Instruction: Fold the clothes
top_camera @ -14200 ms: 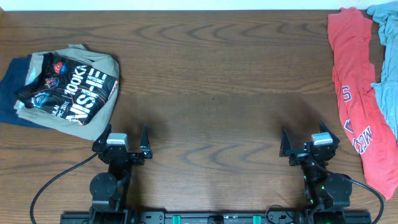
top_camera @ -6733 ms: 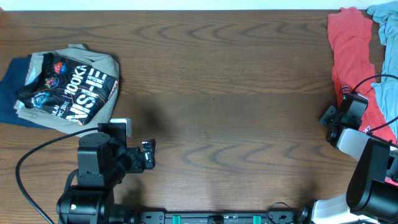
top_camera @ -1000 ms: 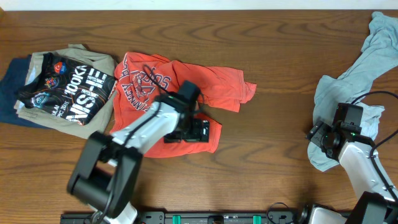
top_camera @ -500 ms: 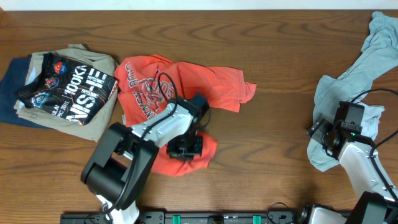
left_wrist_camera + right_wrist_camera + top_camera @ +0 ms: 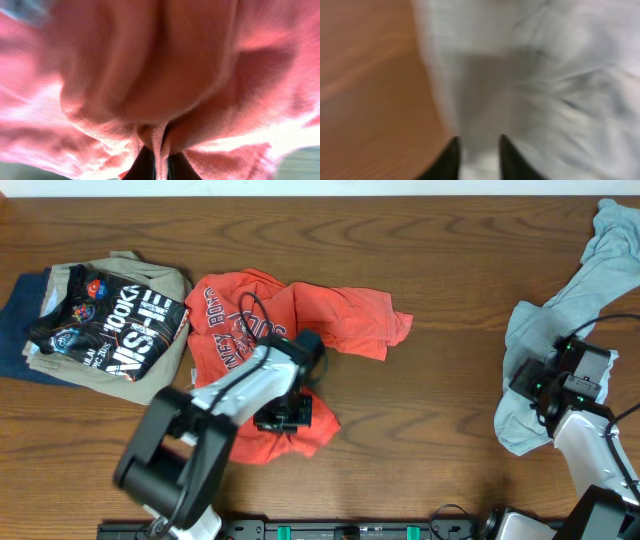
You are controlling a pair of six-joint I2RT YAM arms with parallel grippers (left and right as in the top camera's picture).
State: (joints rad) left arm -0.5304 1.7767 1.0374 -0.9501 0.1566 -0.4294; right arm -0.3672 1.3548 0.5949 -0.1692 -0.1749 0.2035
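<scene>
Toward the near edge of the table (image 5: 440, 470), left of centre, the left claw (image 5: 283, 417) is clamped on a pinch of the red-orange T-shirt (image 5: 335, 320), which lies crumpled just beyond. By the right edge, the right claw (image 5: 527, 383) is closing over a grey garment (image 5: 590, 270).

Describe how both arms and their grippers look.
The left arm has a silver-white link, black joints and a black left gripper, with a thin looping cable above. The right arm has a white link, a black wrist, a dark-fingered right gripper and a black arching cable.
</scene>
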